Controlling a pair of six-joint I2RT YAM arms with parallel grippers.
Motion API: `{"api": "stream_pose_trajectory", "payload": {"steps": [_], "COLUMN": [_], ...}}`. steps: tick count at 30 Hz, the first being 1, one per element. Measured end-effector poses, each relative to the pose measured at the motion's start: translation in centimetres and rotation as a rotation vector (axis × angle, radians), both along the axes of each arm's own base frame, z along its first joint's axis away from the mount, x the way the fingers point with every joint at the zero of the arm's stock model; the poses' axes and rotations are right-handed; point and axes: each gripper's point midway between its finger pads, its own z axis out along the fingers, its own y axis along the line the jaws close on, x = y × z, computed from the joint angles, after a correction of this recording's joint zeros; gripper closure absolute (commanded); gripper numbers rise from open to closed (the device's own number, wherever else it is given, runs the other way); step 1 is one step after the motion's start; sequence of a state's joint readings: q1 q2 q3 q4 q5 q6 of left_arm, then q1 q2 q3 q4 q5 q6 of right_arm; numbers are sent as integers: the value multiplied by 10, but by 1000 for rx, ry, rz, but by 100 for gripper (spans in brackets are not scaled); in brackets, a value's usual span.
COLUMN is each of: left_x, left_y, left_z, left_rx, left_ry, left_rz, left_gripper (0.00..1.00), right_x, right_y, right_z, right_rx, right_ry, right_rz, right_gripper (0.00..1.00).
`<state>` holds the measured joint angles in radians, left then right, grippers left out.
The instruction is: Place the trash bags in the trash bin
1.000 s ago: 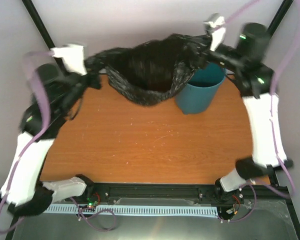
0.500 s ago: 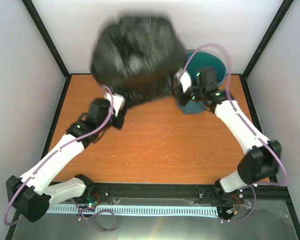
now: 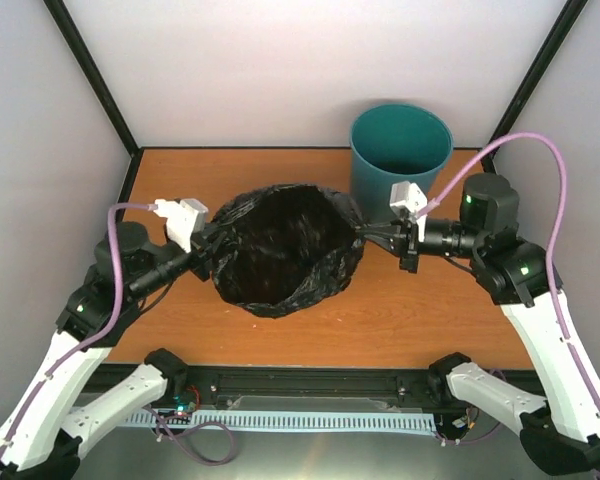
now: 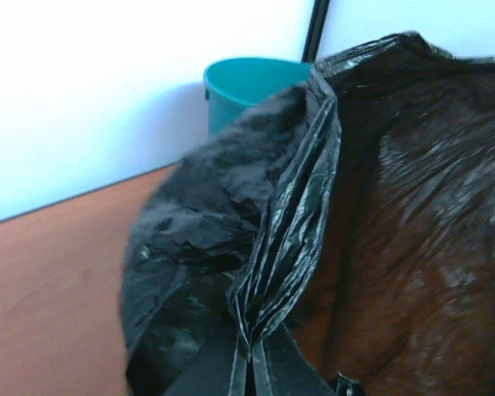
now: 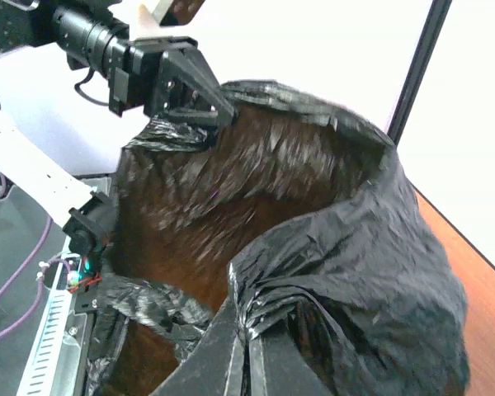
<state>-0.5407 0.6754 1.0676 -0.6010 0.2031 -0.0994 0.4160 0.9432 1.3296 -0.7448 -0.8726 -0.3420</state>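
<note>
Where the two arms rise from the near edge of the orange worktop (image 3: 430, 315), each reaches inward toward the middle, one from either side. The left tool (image 3: 210, 247) is clenched on the left rim of the trash bag (image 3: 280, 255). Its wrist view shows the black film gathered into a pleated ridge that runs straight down between its fingers. The right tool (image 3: 368, 233) is clenched on the opposite rim, and its own wrist view shows the film bunched in the same way where its jaws meet. Between the two grips the trash bag is stretched with its mouth wide open and facing up. It is glossy and wrinkled, sits a little left of the worktop's centre, and its lower edge hangs well above the surface. From the right wrist, the left tool shows across the open mouth, pinching the far rim. Beyond the bag, at the far right of the worktop by the back wall, the teal trash bin (image 3: 400, 150) stands upright with its opening up, just behind the right tool. It is just beside the bag's far right edge, and whether the two touch cannot be told.
</note>
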Motion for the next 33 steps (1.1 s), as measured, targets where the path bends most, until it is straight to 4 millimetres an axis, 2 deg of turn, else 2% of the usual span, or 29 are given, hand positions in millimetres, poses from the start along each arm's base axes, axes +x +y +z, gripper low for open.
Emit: {"api": "stream_pose_trajectory", "payload": {"steps": [2, 5, 8, 10, 12, 14, 17, 19, 20, 21, 23, 24, 26, 27, 29, 30, 31, 33], "left_x": [7, 17, 36, 55, 74, 93, 123, 140, 147, 151, 152, 149, 132, 118, 78, 56, 41, 9], "left_y": [-3, -3, -2, -3, -5, -7, -7, -5, -4, -4, 1, 6, 22, 30, 48, 57, 62, 76], "left_z": [-11, -16, -3, 7, 10, 3, -17, -20, -13, 0, 37, 63, 124, 149, 192, 207, 213, 219], "left_rx": [14, 14, 1, -4, 4, 27, 88, 123, 129, 124, 97, 70, -12, -54, -147, -192, -218, -267], "left_ry": [51, 118, 148, 161, 175, 197, 245, 263, 255, 235, 170, 118, -9, -67, -194, -252, -288, -363], "left_rz": [7, 48, 123, 178, 227, 271, 349, 396, 414, 426, 449, 462, 485, 485, 460, 440, 425, 399], "left_gripper": [99, 99, 99, 99, 99, 99, 99, 99, 99, 99, 99, 99, 99, 99, 99, 98, 97, 98], "right_x": [8, 32, 68, 94, 120, 146, 189, 222, 234, 246, 259, 256, 234, 214, 166, 146, 121, 81], "right_y": [4, 11, 17, 21, 26, 31, 39, 46, 49, 52, 55, 54, 46, 40, 24, 17, 8, -3], "right_z": [2, -9, -28, -38, -45, -52, -62, -58, -52, -39, 3, 24, 65, 87, 129, 143, 157, 168], "right_rx": [3, -14, -46, -66, -84, -102, -137, -159, -161, -156, -104, -74, -21, 12, 80, 106, 143, 191], "right_ry": [36, 117, 197, 236, 264, 282, 303, 308, 300, 287, 202, 157, 74, 23, -94, -138, -205, -292], "right_rz": [-2, -39, -122, -182, -232, -276, -339, -375, -381, -388, -389, -384, -369, -353, -325, -314, -301, -268], "right_gripper": [97, 97, 97, 97, 97, 97, 97, 97, 97, 97, 97, 97, 97, 97, 97, 97, 97, 97]}}
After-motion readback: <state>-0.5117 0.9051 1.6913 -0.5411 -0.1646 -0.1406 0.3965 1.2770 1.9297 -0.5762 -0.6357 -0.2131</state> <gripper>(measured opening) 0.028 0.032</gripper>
